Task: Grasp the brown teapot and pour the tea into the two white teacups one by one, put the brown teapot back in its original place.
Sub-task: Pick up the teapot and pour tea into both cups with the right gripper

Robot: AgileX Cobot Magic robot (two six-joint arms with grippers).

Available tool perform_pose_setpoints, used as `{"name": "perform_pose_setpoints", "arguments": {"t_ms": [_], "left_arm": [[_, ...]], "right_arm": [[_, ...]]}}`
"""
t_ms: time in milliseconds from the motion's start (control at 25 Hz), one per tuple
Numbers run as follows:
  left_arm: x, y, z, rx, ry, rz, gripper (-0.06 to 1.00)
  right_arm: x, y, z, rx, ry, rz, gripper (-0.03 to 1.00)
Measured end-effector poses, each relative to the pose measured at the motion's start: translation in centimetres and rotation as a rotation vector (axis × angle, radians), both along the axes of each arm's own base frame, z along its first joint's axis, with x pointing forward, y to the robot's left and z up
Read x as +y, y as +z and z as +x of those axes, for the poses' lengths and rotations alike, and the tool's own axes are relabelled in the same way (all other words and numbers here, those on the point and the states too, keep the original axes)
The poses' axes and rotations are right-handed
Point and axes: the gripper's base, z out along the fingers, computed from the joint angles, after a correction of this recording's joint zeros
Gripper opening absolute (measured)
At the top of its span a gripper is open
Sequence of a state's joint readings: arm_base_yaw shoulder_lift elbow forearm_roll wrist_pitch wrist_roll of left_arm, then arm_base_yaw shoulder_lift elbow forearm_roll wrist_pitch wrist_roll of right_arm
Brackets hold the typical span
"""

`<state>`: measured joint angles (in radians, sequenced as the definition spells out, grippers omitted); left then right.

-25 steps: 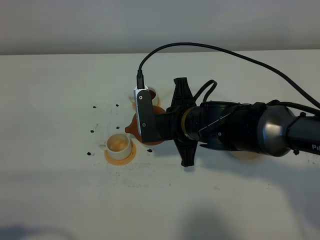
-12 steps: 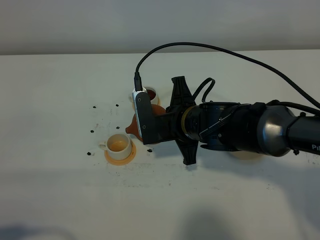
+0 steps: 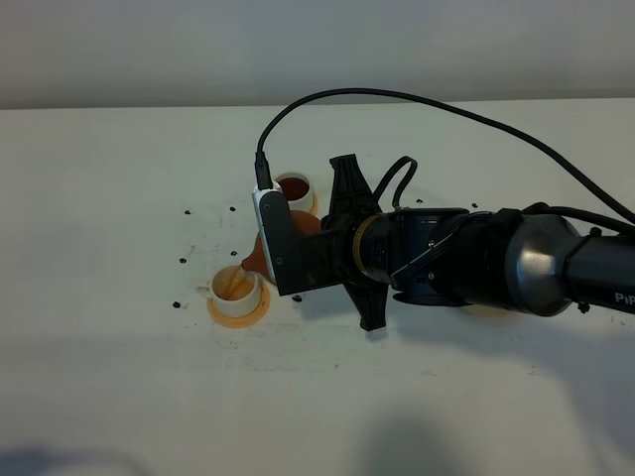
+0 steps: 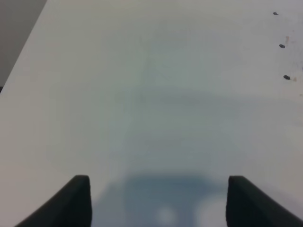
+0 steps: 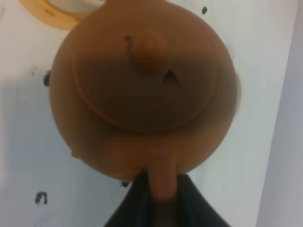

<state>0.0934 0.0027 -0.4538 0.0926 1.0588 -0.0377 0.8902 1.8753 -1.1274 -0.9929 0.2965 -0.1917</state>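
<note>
Clearly, the right gripper (image 5: 162,204) was clamped tight on the loop handle (image 5: 162,182) of the brown teapot (image 5: 142,94), pinching the clay strap from both sides. The pot was squat and round, of matte reddish-brown clay, with a flat lid and a small rounded knob (image 5: 147,47). It hung tilted above the table (image 3: 119,377), between the two cups, with its short spout (image 3: 253,260) dipped over the rim of the near teacup (image 3: 238,290). That small white cylinder sat on an orange-tan coaster (image 3: 238,311) and held orange-brown tea (image 3: 236,284). The far teacup (image 3: 294,186), its twin, held a darker pool. Black specks (image 3: 184,261) dotted the smooth white tabletop to the left of the cups. A black cable (image 3: 417,99) looped away from the wrist toward the right.

The left gripper (image 4: 158,201) had its dark fingertips spread wide over bare table, with nothing between them.

A second earlier the spout had stood just beside the near teacup, whose inside looked light orange-tan. Since then the wrist had shifted left and nearer, the pot had tipped further, and more of the far teacup had come into view.
</note>
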Motion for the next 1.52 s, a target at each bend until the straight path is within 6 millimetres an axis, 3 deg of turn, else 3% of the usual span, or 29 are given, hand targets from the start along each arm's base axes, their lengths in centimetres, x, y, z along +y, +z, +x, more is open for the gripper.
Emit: {"name": "perform_pose_setpoints", "arguments": {"t_ms": [1520], "left_arm": [[0.00,-0.01,0.00,0.001,0.000,0.000,0.57]], "right_arm": [[0.19,0.22,0.14,-0.068,0.088,-0.047,0.09]]}}
